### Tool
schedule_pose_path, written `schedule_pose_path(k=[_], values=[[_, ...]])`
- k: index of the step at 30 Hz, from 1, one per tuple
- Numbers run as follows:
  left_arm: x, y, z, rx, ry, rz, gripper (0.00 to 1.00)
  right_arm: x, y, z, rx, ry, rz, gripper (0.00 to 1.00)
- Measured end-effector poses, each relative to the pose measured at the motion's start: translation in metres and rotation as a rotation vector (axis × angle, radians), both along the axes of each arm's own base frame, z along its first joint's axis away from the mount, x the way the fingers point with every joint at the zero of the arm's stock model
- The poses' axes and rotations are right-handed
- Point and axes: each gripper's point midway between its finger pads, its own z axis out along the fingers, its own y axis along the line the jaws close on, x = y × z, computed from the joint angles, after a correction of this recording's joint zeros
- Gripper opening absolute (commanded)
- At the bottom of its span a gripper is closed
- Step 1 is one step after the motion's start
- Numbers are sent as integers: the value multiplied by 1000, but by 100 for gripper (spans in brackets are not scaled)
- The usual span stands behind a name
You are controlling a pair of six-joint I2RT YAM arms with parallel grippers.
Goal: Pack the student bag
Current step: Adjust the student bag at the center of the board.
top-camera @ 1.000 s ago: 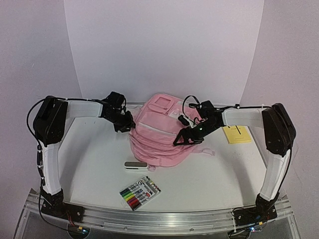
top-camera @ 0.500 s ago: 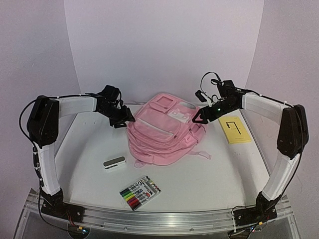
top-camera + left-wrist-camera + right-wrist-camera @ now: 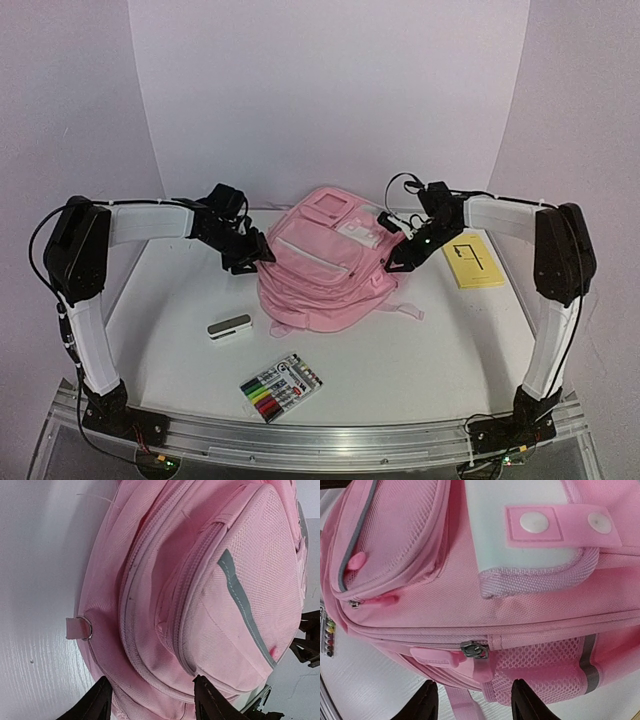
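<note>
Table (image 3: 170,330), bag (image 3: 320,280), zipper pull (image 3: 478,651) (right wrist)

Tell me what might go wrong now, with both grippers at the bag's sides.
1. The right gripper points at the zipper pull, but a strap lies between its fingers; closing could catch strap or mesh instead.
2. The student bag is soft and lies loose on the table; tugging the zip may drag it unless the left gripper, jaws apart at the opposite edge, anchors it.
</note>
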Motion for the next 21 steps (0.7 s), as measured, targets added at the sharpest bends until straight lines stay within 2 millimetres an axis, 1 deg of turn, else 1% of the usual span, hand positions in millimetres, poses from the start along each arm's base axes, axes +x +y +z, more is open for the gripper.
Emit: schedule_pose_path(k=[3,6,8,10,12,14,16,21], values=[[0,-2,1,-5,0,4,55,4,-1,-10,-23,2,11,41],[-2,-5,0,-2,1,5,54,5,0,-20,-42,2,25,39],[-4,-9,0,-3,0,-1,53,5,1,-23,-52,1,33,35],[-5,-13,-1,-6,-1,-6,51,4,5,-23,-58,-7,45,27],[-6,-17,-3,-7,1,-3,49,2,10,-22,-59,-16,57,21],[-6,-19,-5,-5,3,1,44,1,15,-22,-60,-22,68,12],[-6,-19,-7,1,5,9,36,1,16,-22,-64,-28,73,1],[-5,-18,-10,1,23,43,15,2,14,-20,-76,-35,58,0]])
